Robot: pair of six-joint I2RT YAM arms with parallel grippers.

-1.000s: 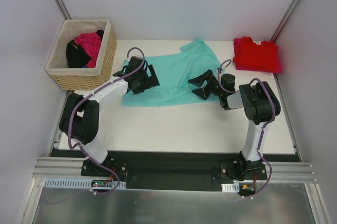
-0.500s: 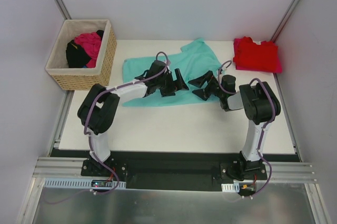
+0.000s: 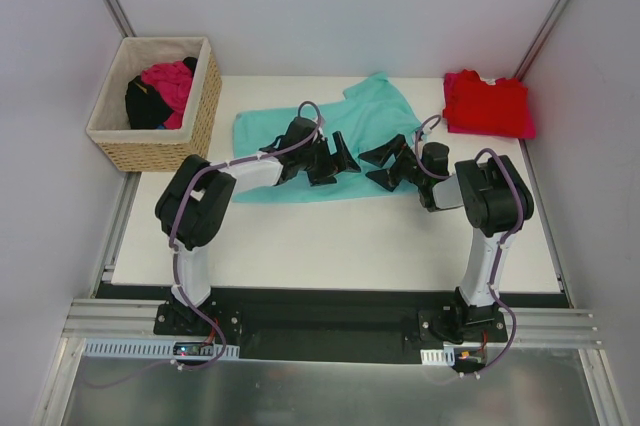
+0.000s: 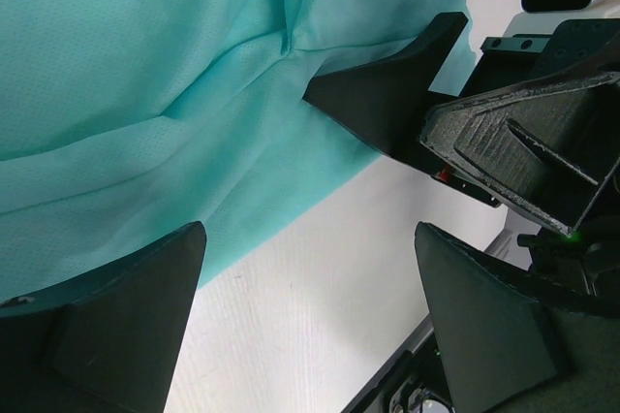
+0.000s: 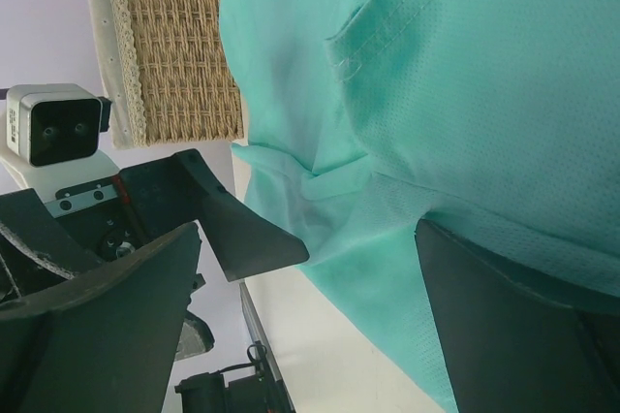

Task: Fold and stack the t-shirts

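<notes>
A teal t-shirt (image 3: 270, 136) lies spread flat across the middle of the white table; it also fills the left wrist view (image 4: 145, 93) and the right wrist view (image 5: 465, 93). A folded red t-shirt (image 3: 488, 104) lies at the back right. A magenta-pink shirt (image 3: 168, 86) sits in the wicker basket (image 3: 205, 116). My left gripper (image 3: 337, 158) is open and empty over the teal shirt's near hem. My right gripper (image 3: 378, 166) is open and empty, facing it a short way off. Both hover at the hem (image 4: 291, 229).
The basket at the back left also holds a black garment (image 3: 143, 104). The basket shows in the right wrist view (image 5: 174, 45). Bare table (image 3: 330, 241) lies in front of the shirt. Grey walls close in both sides.
My left gripper swept right along the teal shirt from its left part to its near hem, close to my right gripper. The right arm has barely moved.
</notes>
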